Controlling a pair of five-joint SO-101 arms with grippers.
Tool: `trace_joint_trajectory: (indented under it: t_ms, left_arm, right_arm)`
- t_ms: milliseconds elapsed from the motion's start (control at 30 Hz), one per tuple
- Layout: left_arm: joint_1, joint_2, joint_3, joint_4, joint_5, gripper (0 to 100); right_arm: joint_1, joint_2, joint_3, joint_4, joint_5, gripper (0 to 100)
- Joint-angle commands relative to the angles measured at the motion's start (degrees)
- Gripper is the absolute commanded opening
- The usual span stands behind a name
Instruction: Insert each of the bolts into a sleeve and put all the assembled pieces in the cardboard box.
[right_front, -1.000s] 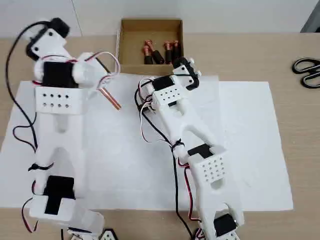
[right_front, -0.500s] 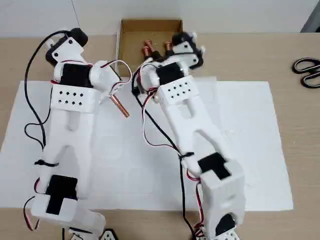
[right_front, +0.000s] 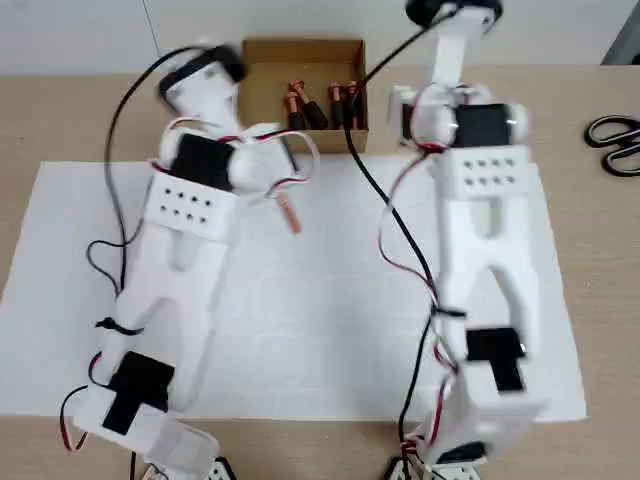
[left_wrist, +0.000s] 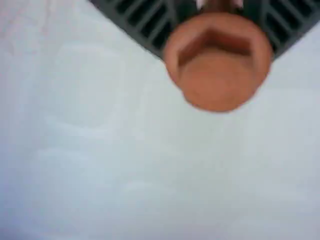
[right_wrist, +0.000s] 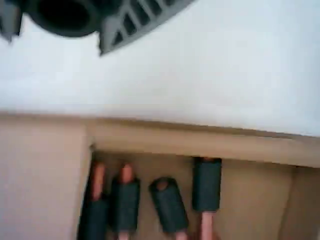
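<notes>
4 sleeved bolts (right_wrist: 124, 202) lie in cardboard box (right_front: 255, 80). Left claw (right_front: 281, 193) clamps 1 copper bolt (left_wrist: 217, 62) over white sheet (right_front: 330, 320). Right claw (right_front: 405, 110) beside box; grip cannot be told.

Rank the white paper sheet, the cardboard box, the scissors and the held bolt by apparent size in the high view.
Largest: white paper sheet
Then: cardboard box
Then: scissors, cut off at the edge
Smallest: bolt, even though held up nearer the camera

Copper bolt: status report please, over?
Left jaws shut on bolt. Right jaws shut on sleeve, near cardboard box. Not yet joined. Nothing between them.
</notes>
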Motion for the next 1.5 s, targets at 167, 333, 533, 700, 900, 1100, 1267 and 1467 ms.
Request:
trace_joint_trajectory:
  t_ms: [167,333,533,700,900,1100,1267,1467]
  left_arm:
    - [4.5,-15.5,-2.5,-33.5,-25.8,1]
    - [4.6,-20.6,-2.4,-37.1,-26.0,1]
    - [11.2,-22.1,-2.5,-39.9,-29.9,1]
    - [16.2,-21.9,-2.4,-39.9,-30.5,1]
    - [15.9,-25.3,1.8,-38.6,-30.5,1]
    - [20.1,-31.6,11.6,-41.7,-30.6,1]
    - [20.8,-34.1,23.3,-46.9,-31.4,1]
    - [20.9,-36.1,34.0,-54.7,-31.4,1]
  right_arm:
    - [6.3,-26.9,4.0,-12.3,8.3,0.4]
    - [9.5,-40.7,22.1,-14.0,9.9,0.4]
    - [1.4,-67.5,65.0,-34.4,12.0,0.4]
    - [-6.6,-88.3,100.5,-62.3,15.2,0.2]
    - [-8.0,-100.4,123.2,-85.6,20.4,0.2]
    - [-8.0,-101.8,126.0,-85.0,21.8,0.2]
    - [-8.0,-102.3,124.9,-82.4,18.5,0.2]
    - [-5.5,-102.2,123.5,-82.4,17.4,0.2]
